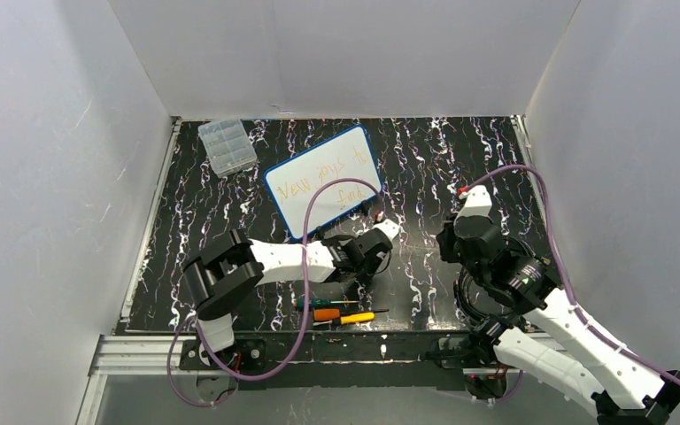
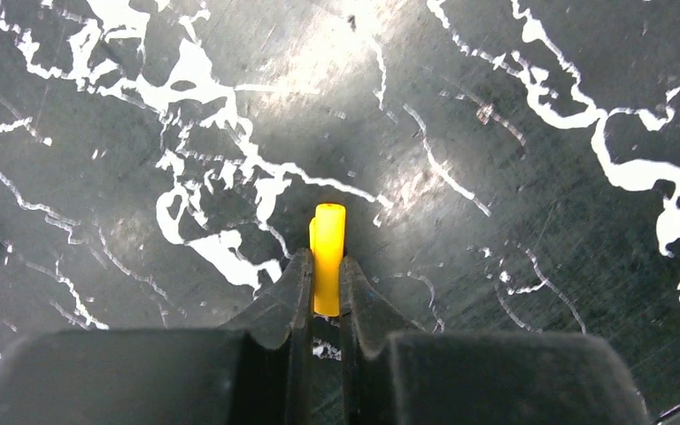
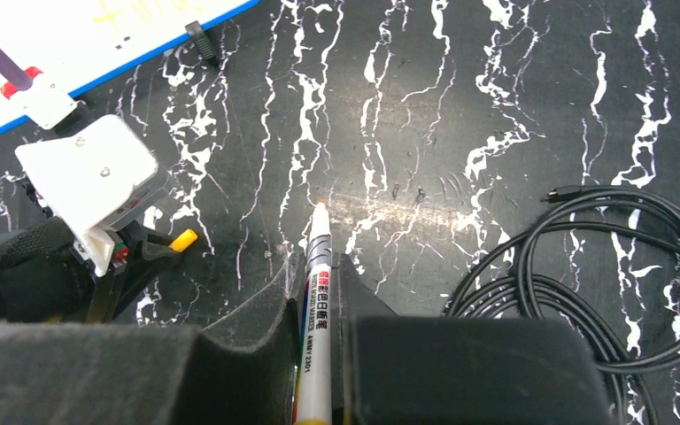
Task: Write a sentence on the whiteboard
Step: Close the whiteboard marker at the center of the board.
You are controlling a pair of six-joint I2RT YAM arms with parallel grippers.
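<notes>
The whiteboard [image 1: 323,181], blue-framed, lies tilted at the back of the table. The sentence [image 1: 326,175] is thin orange handwriting in two lines on it. Its near edge and a black foot show in the right wrist view [image 3: 142,40]. My left gripper [image 2: 326,266] is shut on a short yellow marker cap [image 2: 328,252] just above the table, right of the board's near corner [image 1: 379,255]. My right gripper [image 3: 316,270] is shut on a white marker [image 3: 315,310] with its bare tip [image 3: 320,205] pointing at the table. It hovers right of the left gripper [image 1: 449,243].
A clear plastic compartment box [image 1: 227,146] stands at the back left. Several small tools with orange, yellow and green handles [image 1: 336,312] lie near the front edge. A coiled black cable [image 3: 602,283] lies right of my right gripper. White walls enclose the table.
</notes>
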